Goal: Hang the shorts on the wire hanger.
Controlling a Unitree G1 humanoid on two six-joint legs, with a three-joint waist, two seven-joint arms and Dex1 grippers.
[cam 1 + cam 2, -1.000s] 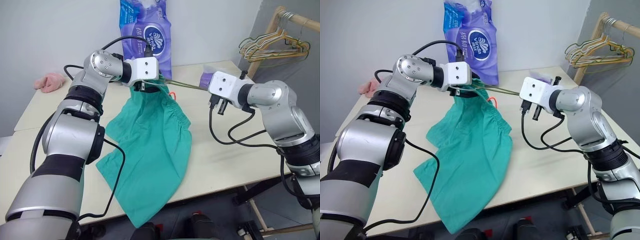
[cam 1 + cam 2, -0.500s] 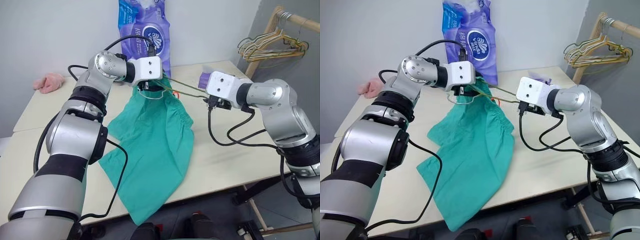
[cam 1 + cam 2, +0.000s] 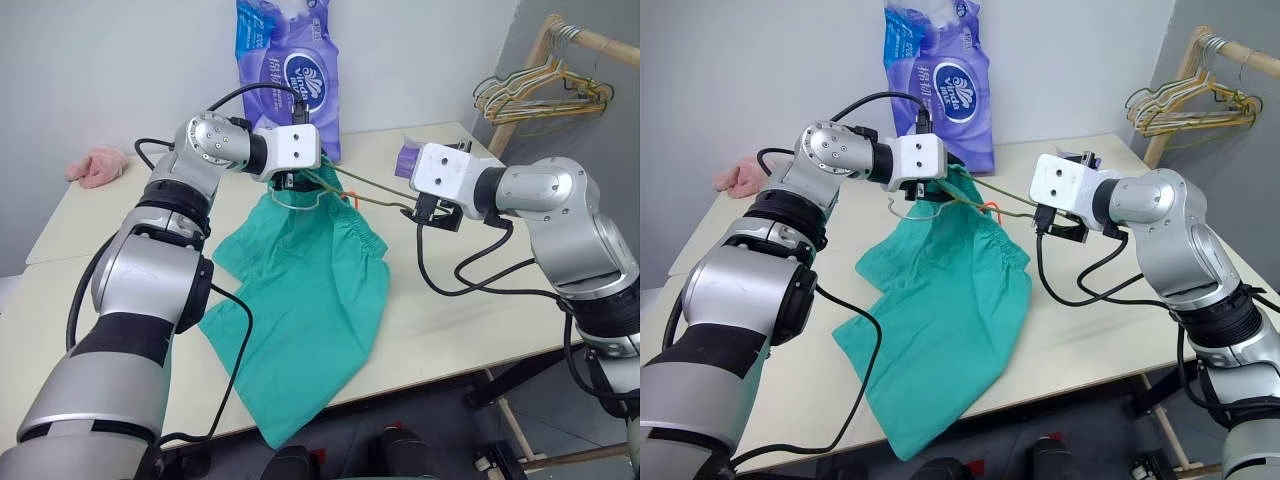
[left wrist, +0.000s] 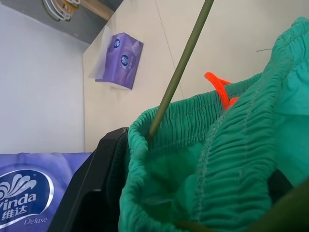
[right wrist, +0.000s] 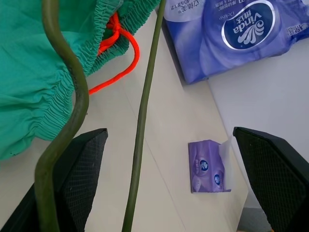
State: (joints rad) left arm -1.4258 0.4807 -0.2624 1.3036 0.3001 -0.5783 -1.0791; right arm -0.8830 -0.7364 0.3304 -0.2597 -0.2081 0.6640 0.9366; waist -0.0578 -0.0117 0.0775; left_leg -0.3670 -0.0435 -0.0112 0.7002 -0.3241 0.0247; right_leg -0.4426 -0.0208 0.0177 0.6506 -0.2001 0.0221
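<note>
The teal-green shorts (image 3: 300, 300) hang from my left gripper (image 3: 298, 183) and spill down over the table's front edge. That gripper is shut on the gathered waistband (image 4: 231, 145), raised above the table. The thin dark wire hanger (image 3: 375, 192) runs from inside the waistband across to my right gripper (image 3: 432, 212). In the right wrist view two of its wires (image 5: 145, 96) pass between my right fingers (image 5: 82, 164), which stand wide open, not touching them. An orange drawstring (image 5: 116, 53) dangles from the waistband.
A tall purple tissue bag (image 3: 285, 70) stands at the back of the cream table (image 3: 470, 310), with a small purple tissue packet (image 3: 410, 158) behind my right gripper. A pink fuzzy cloth (image 3: 98, 163) lies far left. Several pale hangers (image 3: 540, 92) hang on a wooden rack at right.
My right gripper has opened and let go of the hanger wire, which still runs between its fingers. The left gripper keeps its hold on the waistband in the same place.
</note>
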